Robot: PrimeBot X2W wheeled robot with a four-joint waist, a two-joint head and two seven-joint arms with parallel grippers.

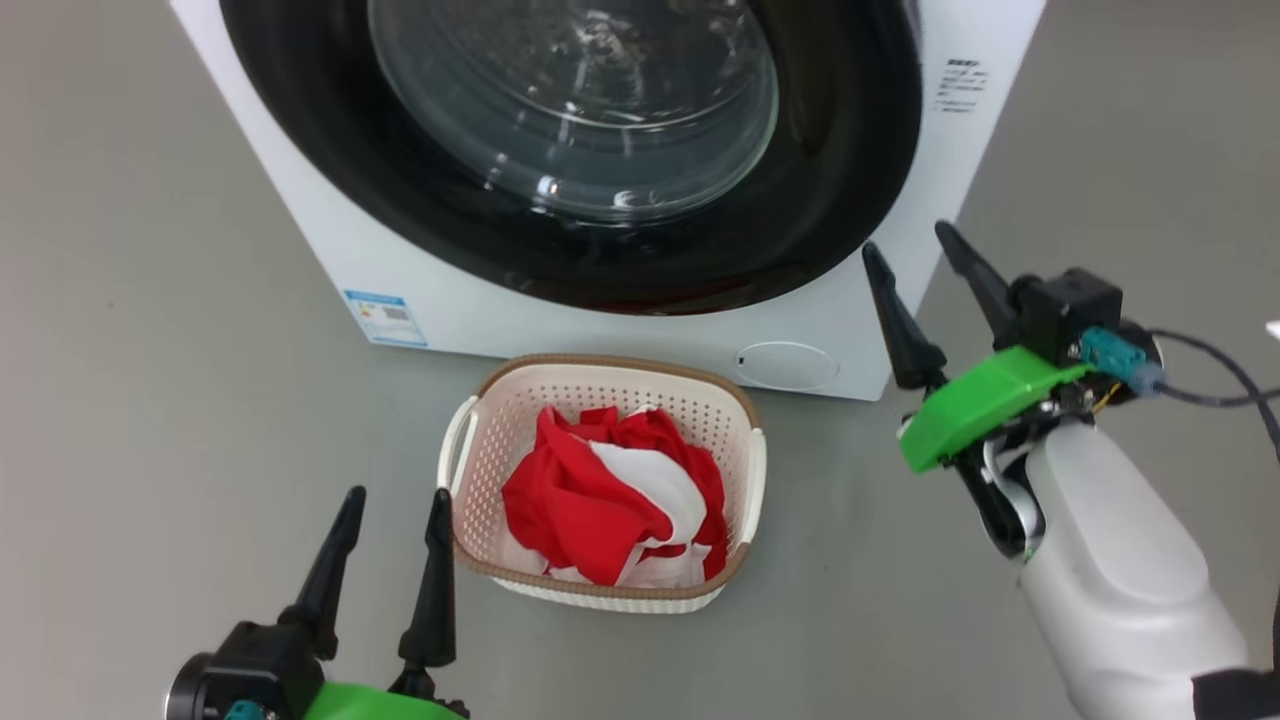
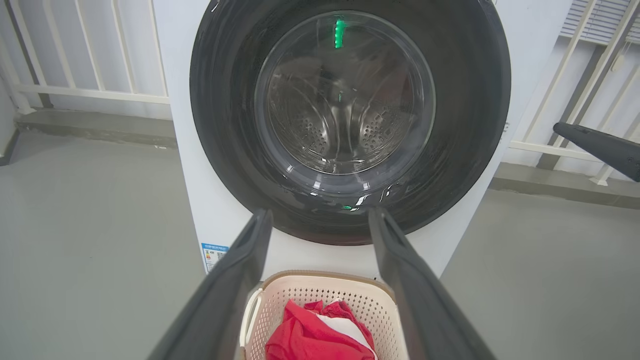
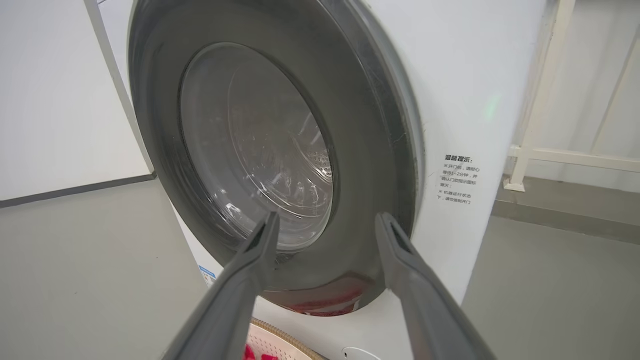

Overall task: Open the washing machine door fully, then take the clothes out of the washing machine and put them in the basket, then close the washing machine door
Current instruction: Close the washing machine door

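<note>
The washing machine [image 1: 300, 180] [image 2: 185, 150] [image 3: 465, 100] stands ahead with its door [image 1: 560, 250] [image 2: 460, 100] [image 3: 370, 150] lying flush against the front; the steel drum shows through the glass. The red and white clothes [image 1: 610, 500] [image 2: 310, 335] lie heaped in the cream basket [image 1: 600, 385] [image 2: 320, 290] [image 3: 280, 332] on the floor before the machine. My left gripper [image 1: 395, 510] [image 2: 320, 217] is open just left of the basket, with nothing in it. My right gripper [image 1: 910, 245] [image 3: 325, 220] is open by the machine's lower right corner, its fingers apart from the door rim.
Grey floor [image 1: 150, 350] surrounds the machine. A white railing [image 2: 90, 75] [image 3: 575, 150] runs along the wall behind it. A small round flap [image 1: 787, 365] and a blue label [image 1: 385, 318] sit low on the machine's front. A cable [image 1: 1220, 385] trails from my right wrist.
</note>
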